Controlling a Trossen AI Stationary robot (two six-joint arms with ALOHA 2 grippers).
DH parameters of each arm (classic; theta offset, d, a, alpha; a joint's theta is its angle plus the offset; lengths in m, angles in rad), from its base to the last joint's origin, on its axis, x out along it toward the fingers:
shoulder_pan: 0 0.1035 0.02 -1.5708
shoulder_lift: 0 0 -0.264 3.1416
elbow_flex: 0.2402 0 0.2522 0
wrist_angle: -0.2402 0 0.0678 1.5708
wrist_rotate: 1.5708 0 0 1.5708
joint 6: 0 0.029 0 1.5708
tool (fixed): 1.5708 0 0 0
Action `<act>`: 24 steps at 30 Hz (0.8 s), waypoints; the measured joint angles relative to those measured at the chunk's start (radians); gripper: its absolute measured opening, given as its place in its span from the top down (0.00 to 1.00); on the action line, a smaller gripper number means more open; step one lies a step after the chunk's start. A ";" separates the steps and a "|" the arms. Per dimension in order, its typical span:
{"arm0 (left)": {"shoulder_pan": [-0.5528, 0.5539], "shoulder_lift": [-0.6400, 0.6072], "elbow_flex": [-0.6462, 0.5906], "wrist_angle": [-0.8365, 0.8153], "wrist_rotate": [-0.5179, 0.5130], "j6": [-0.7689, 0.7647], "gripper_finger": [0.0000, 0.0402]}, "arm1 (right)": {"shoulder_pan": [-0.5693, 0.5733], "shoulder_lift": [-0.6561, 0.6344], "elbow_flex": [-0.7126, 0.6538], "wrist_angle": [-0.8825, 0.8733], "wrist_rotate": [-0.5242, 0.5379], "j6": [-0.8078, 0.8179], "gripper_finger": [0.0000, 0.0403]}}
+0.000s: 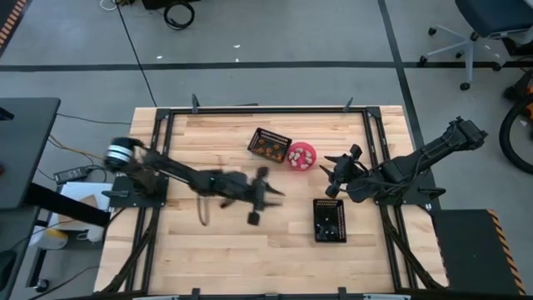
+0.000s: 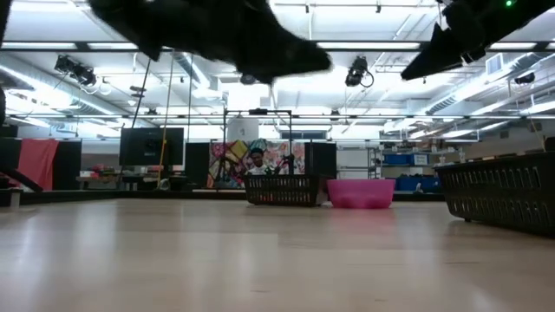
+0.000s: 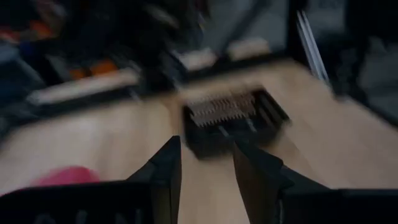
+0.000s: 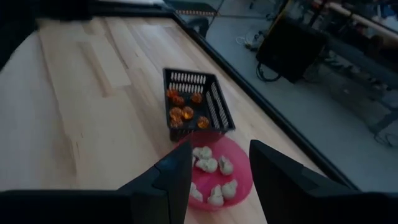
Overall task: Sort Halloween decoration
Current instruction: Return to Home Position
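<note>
Left gripper (image 1: 260, 197): hanging spread and empty above mid-table. Waiting near the pink bowl (image 4: 239, 163), likewise released and empty: right gripper (image 1: 337, 167). Judging the sorting finished and only parking at home remaining, calling for lifting clear of the baskets. Lying sorted: orange trinkets (image 4: 183, 112) in the far basket (image 4: 186, 79), whitish trinkets (image 4: 211, 165) in the bowl, black trinkets (image 1: 331, 218), barely distinguishable, in the near basket (image 1: 317, 237).

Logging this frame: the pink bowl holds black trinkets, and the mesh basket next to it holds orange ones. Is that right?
Not quite. The pink bowl holds pale whitish trinkets, not black ones, as the right wrist view shows. The mesh basket next to it does hold orange trinkets.
</note>
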 joint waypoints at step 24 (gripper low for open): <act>0.291 -0.954 -0.579 -0.046 0.048 -0.190 0.71 | -0.005 -0.658 -0.181 0.279 -0.092 -0.391 0.73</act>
